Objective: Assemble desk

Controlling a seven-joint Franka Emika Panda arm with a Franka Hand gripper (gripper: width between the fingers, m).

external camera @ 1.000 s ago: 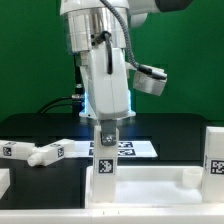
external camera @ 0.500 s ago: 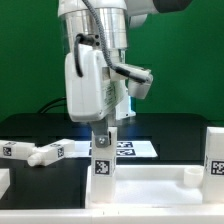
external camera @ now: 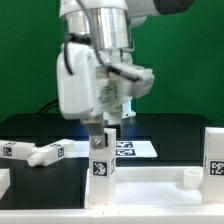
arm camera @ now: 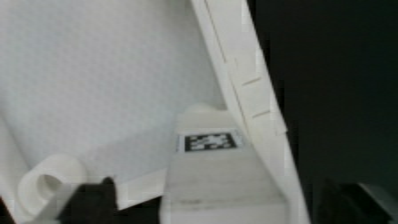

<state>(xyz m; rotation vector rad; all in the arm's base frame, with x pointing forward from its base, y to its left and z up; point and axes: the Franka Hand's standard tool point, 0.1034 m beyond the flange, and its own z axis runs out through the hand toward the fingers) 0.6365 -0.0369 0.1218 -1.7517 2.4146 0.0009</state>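
Observation:
The desk's white tabletop panel (external camera: 150,190) lies rim-up at the front of the black table. A white square leg (external camera: 100,168) with a tag stands upright at its corner nearest the exterior view's left. My gripper (external camera: 101,127) stays at the leg's top and is opening around it. In the wrist view the leg (arm camera: 217,150) runs between my jaws, beside the panel's rim (arm camera: 240,60) and a round socket (arm camera: 50,185). Another tagged leg (external camera: 213,152) stands at the exterior view's right. Two loose legs (external camera: 32,152) lie at the left.
The marker board (external camera: 132,148) lies flat behind the leg between my jaws. A small round socket (external camera: 190,177) rises from the panel near its right end. A green wall stands behind the table.
My wrist has turned about the vertical axis, its body swinging toward the exterior view's left. The leg stays upright at the same corner, my jaws opening around it.

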